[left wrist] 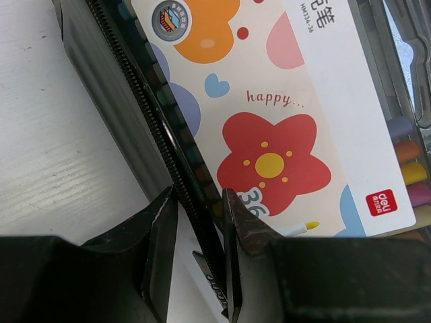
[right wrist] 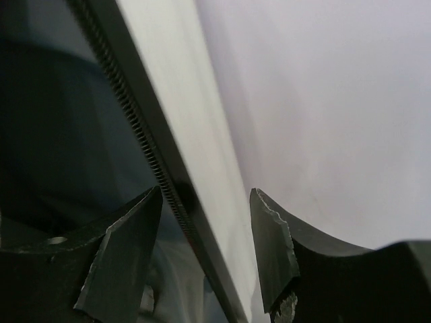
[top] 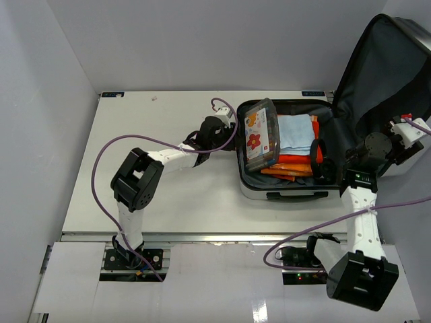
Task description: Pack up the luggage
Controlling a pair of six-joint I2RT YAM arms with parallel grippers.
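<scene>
Left tool: narrowly parted, one finger on either side of the black zipper rim on the left wall of the luggage. The wall fills the gap between the fingers, so this reads as a clamp on the rim.

Flat grey case, red flower print: stands on edge inside the left wall, leaning, with its top above the rim.

The luggage sits at the right edge of the worktop, toward the far right corner, base open upward. Inside it are light blue folded cloth and orange items.

The lid stands up and tilts back beyond the right edge.

Right tool: jaws apart, straddling the lid's zippered edge. A gap shows at the outer finger, so nothing is clamped yet.

Step, as judged: contents are in and closing the lid is at hand. The left tool steadies the base while the right takes the lid.

The next move calls for the right tool to pinch the lid edge and swing it down over the base.

Risk: the upright flat case may foul the lid. It probably needs laying flat first.
</scene>
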